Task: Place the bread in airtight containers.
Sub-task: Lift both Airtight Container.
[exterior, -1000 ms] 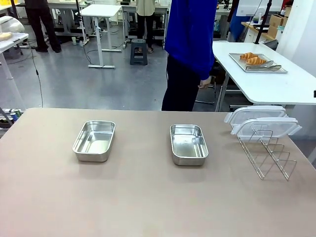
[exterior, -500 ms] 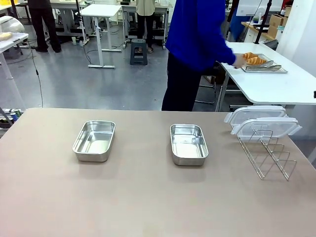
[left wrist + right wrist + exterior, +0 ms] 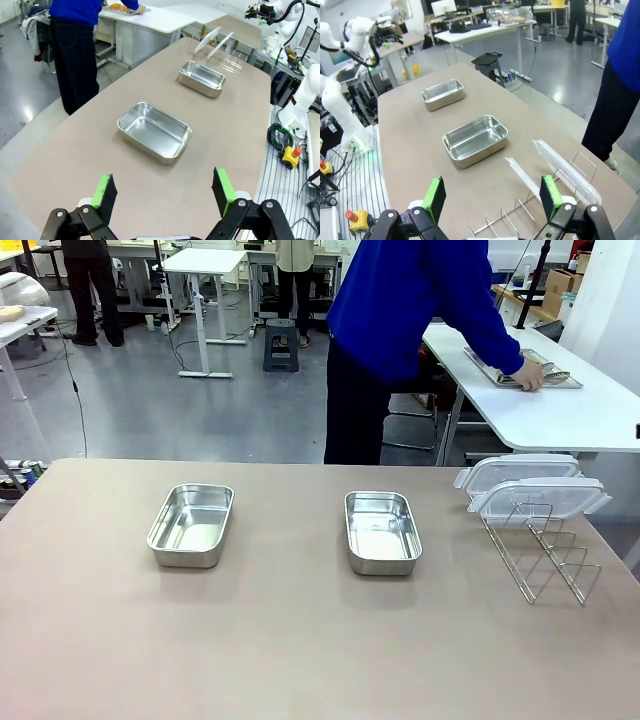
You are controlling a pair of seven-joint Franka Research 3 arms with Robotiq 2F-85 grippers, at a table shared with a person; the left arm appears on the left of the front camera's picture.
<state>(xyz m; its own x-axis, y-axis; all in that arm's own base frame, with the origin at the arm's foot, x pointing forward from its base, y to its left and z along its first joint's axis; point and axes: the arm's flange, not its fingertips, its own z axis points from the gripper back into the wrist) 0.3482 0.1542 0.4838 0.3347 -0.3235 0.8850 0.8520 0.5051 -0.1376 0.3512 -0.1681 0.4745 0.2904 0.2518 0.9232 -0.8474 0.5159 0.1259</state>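
Two empty steel tins stand on the brown table, the left tin [image 3: 191, 524] and the middle tin [image 3: 381, 531]. Two clear lids [image 3: 528, 486] lean on a wire rack [image 3: 541, 558] at the right. A person in blue leans over the white side table with a hand [image 3: 526, 377] on the metal tray [image 3: 560, 381]; the arm hides the bread in the front view. The bread [image 3: 118, 6] shows as an orange patch in the left wrist view. My left gripper [image 3: 164, 187] is open above the table, short of a tin [image 3: 154, 131]. My right gripper [image 3: 493, 197] is open near the rack [image 3: 520, 215], short of a tin [image 3: 475, 140].
The white side table [image 3: 560, 425] lies beyond the brown table's far right corner. The second tin [image 3: 202, 78] and the lids [image 3: 216, 40] stand farther along in the left wrist view. The other tin [image 3: 443, 93] and a lid [image 3: 561, 169] show in the right wrist view.
The person has turned and leaned over the side table, the hand moving onto the tray and covering the rolls. Tins, lids and rack have not moved.
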